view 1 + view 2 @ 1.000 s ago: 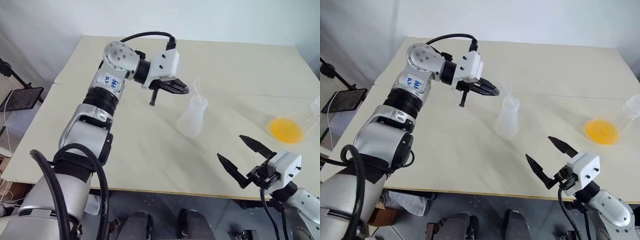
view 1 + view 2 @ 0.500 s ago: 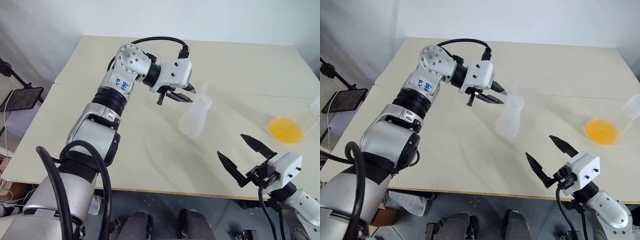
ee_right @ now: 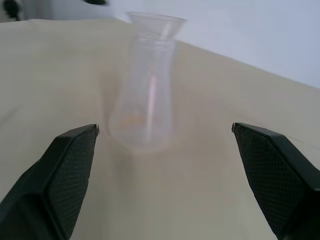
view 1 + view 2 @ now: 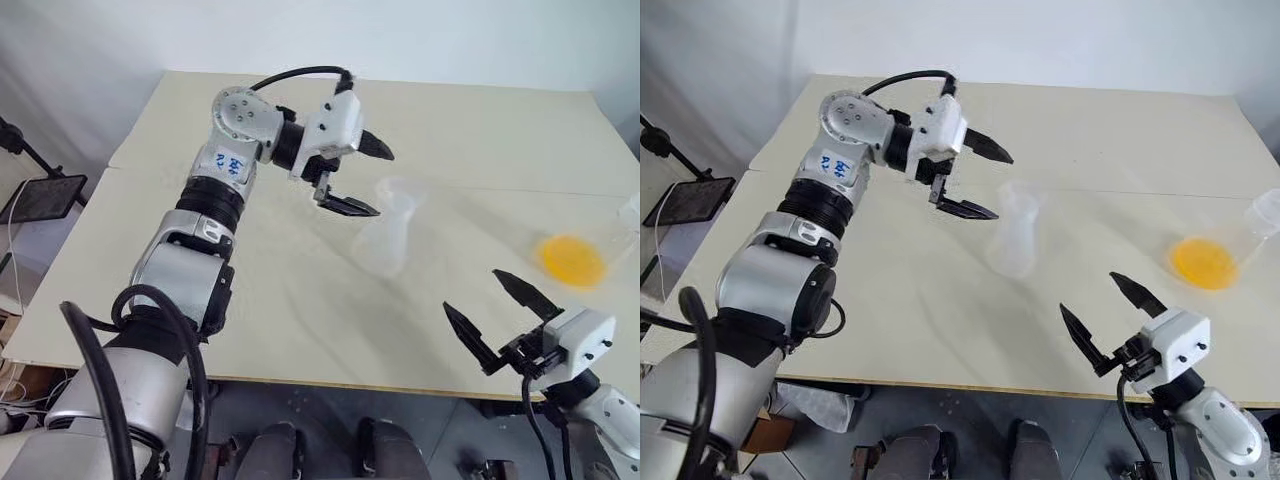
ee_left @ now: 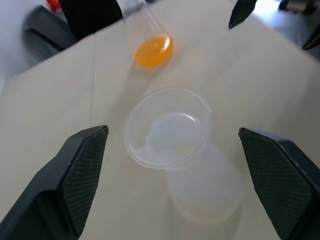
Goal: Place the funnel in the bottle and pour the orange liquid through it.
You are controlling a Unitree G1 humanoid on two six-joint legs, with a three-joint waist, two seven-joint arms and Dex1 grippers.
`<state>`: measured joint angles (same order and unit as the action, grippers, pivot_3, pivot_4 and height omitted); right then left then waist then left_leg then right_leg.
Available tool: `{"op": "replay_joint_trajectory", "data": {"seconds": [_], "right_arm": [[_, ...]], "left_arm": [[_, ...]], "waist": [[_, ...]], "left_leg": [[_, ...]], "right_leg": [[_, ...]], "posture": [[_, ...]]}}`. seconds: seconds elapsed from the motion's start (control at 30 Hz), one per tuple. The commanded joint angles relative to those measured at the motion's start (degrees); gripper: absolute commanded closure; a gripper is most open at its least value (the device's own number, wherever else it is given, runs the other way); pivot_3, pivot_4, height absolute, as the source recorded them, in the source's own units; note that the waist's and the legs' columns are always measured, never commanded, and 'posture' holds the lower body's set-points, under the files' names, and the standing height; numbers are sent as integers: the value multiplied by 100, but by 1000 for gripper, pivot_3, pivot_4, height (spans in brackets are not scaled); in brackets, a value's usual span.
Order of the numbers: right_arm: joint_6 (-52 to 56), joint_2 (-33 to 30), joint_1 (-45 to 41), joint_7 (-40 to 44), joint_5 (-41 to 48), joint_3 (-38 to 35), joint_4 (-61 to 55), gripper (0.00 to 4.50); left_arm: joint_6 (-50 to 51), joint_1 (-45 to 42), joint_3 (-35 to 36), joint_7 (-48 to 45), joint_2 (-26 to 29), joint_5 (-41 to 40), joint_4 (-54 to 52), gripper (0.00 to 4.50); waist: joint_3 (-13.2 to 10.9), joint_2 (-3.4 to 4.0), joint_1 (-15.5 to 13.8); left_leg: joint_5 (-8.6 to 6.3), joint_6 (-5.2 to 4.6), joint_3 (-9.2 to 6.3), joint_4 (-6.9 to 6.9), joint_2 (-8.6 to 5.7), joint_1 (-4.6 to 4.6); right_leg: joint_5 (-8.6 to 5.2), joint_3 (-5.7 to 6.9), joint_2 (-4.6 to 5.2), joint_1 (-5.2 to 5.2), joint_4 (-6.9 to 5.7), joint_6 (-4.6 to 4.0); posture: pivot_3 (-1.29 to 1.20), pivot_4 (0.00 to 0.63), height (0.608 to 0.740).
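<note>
Beige table (image 4: 250,290): clear funnel (image 5: 167,127) seated in whitish bottle (image 4: 383,243).

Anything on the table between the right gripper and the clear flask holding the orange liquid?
Nothing visible. Bare beige table lies between the open right gripper and the clear flask of orange liquid.

Flask (image 4: 628,232) w/ orange liquid (image 4: 571,260) cut off by frame edge.
</note>
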<state>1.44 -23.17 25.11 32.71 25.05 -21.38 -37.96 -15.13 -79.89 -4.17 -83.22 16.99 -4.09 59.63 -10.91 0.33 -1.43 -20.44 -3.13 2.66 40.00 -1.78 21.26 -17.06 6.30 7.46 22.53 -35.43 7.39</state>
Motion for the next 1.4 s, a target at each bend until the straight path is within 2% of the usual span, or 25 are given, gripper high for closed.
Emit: {"op": "replay_joint_trajectory", "data": {"seconds": [0.03,0.2,0.37,0.53,0.63,0.87,1.1,1.4], "right_arm": [[-347,334,395,-285,189,-579,-290,0],[-836,988,930,-629,312,-1241,-208,0],[-1590,1890,1383,-1053,455,-1994,338,0],[-1864,2054,1222,-1267,533,-2155,911,0],[-1703,1728,945,-1353,608,-2169,1048,0],[-635,271,-511,-1706,1592,-2426,1716,0],[376,-1075,-1874,-1798,1585,-2366,2972,0],[936,-1505,-2969,-1474,1194,-1720,3893,0]], "left_arm": [[154,637,463,-204,399,-504,-355,47],[615,1640,969,228,870,-889,-896,47],[1118,2981,1395,868,1348,-1158,-1769,47],[1878,3818,1385,1066,1336,-1515,-3125,47],[2131,4053,1389,1229,1312,-1632,-3592,47],[2618,4345,1313,1394,1329,-1855,-4217,47],[2693,4435,1314,1524,1377,-1926,-4417,47],[2659,4531,1292,1641,1385,-1949,-4603,47]], "waist": [[3,4,20],[3,5,5],[6,10,10],[7,9,10],[11,17,28],[16,28,130],[15,29,114],[15,29,110]], "left_leg": [[0,0,0,-1,0,-1],[0,1,-2,1,3,-3],[-2,4,-23,-6,-3,-10],[-3,6,-36,0,-4,-9],[-5,8,-38,-1,-4,-11],[-4,10,-36,-2,-3,-15],[-2,6,-35,3,-4,-11],[0,4,-26,3,-3,-9]], "right_leg": [[0,-1,0,1,-1,0],[-1,-6,-1,4,-9,-1],[-1,-25,5,-2,-12,-1],[-1,-48,10,-9,-11,-2],[-2,-51,11,-6,-15,-4],[-4,-48,8,-6,-21,-9],[-4,-44,11,-9,-18,-9],[-4,-34,11,-9,-17,-8]], "posture": [[0,150,740],[0,150,740],[0,150,740],[0,150,740],[0,150,740],[0,150,740],[0,150,740],[0,150,740]]}}
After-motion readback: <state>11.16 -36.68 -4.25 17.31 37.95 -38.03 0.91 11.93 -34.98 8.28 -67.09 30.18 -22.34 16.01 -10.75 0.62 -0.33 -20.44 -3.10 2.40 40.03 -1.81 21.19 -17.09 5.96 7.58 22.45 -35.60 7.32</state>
